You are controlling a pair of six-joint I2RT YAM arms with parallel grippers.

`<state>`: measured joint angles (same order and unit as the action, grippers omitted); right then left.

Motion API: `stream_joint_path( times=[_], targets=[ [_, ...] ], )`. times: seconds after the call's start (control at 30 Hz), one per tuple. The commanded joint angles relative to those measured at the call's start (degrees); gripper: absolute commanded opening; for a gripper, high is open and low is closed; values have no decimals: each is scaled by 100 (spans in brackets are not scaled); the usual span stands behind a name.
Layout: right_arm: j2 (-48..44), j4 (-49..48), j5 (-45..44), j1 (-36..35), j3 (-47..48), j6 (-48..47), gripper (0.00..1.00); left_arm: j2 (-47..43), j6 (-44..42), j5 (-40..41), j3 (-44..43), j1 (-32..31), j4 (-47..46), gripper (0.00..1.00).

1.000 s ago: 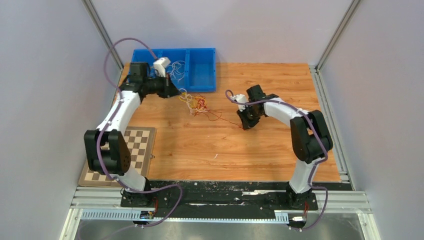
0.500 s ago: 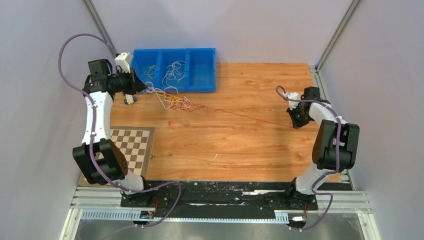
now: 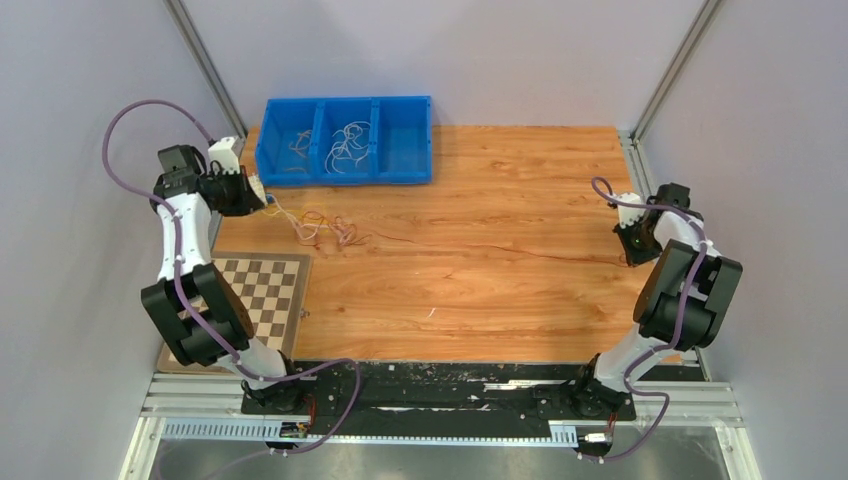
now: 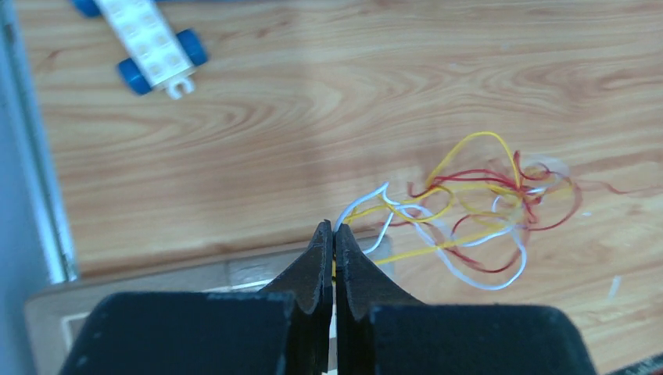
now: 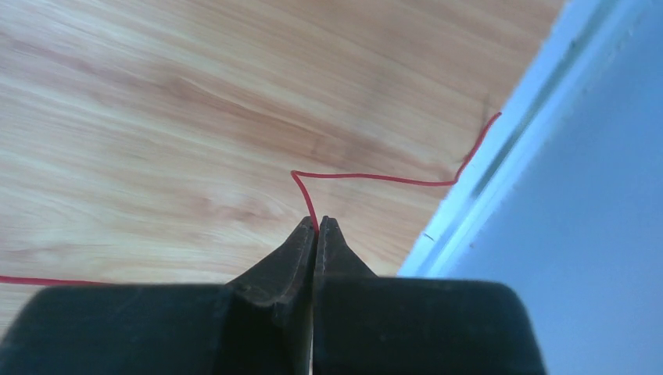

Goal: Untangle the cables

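A small tangle of cables [image 3: 325, 228] in white, yellow and red lies on the wooden table near the left side; the left wrist view shows its loops [image 4: 477, 203] close up. My left gripper [image 3: 262, 198] [image 4: 334, 228] is shut on white and yellow strands at the tangle's left end. One long red cable [image 3: 500, 248] runs from the tangle across the table to my right gripper [image 3: 631, 256] [image 5: 317, 223], which is shut on it by the right edge. The cable's free end [image 5: 391, 179] bends toward the rail.
A blue three-compartment bin [image 3: 345, 101] at the back left holds more thin wires [image 3: 348, 140]. A checkerboard [image 3: 262, 300] lies front left. A white block with blue wheels [image 4: 152, 43] sits near the left gripper. A metal rail [image 5: 500, 164] and wall border the right edge.
Both arms have swung outward. The left dragged the tangle leftward and the right carried the red cable to the right edge, so the red cable is drawn out across the table.
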<state>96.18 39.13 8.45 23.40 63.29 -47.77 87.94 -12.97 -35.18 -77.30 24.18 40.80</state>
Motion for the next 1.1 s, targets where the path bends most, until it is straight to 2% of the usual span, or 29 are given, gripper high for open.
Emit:
stream_joint_path(
  times=[0.0,0.3,0.37,0.4,0.57,0.63,0.73,0.83,0.87,0.93,1.07],
  targets=[
    [188,-141,-231,364,311,-442,0,240,-620,725,86,229,-133,0],
    [53,-110,-244,394,426,-426,0,464,-773,1270,294,236,-223,0],
    [17,-115,-315,410,494,-436,0,463,-696,1596,324,236,-381,0],
    [69,-112,-379,544,598,-519,0,543,-785,2257,319,259,-536,0],
    [185,-75,-375,915,802,-693,0,838,-1104,2588,254,473,-687,0],
    [117,56,-176,943,820,-711,0,848,-1125,2318,210,492,-561,0],
    [16,601,400,854,954,-622,0,646,-1171,1133,175,398,-173,0],
    [-130,1389,1304,590,1226,-508,0,95,-1236,218,217,-160,163,0],
    [-194,1693,1705,471,1328,-455,0,-165,-1234,-319,234,-292,301,0],
    [-358,2158,2399,154,1532,-282,0,-505,-1166,-930,279,-846,413,0],
    [-800,2567,3238,-809,1749,180,0,-976,-1271,-1518,328,-1719,770,0]
  ],
)
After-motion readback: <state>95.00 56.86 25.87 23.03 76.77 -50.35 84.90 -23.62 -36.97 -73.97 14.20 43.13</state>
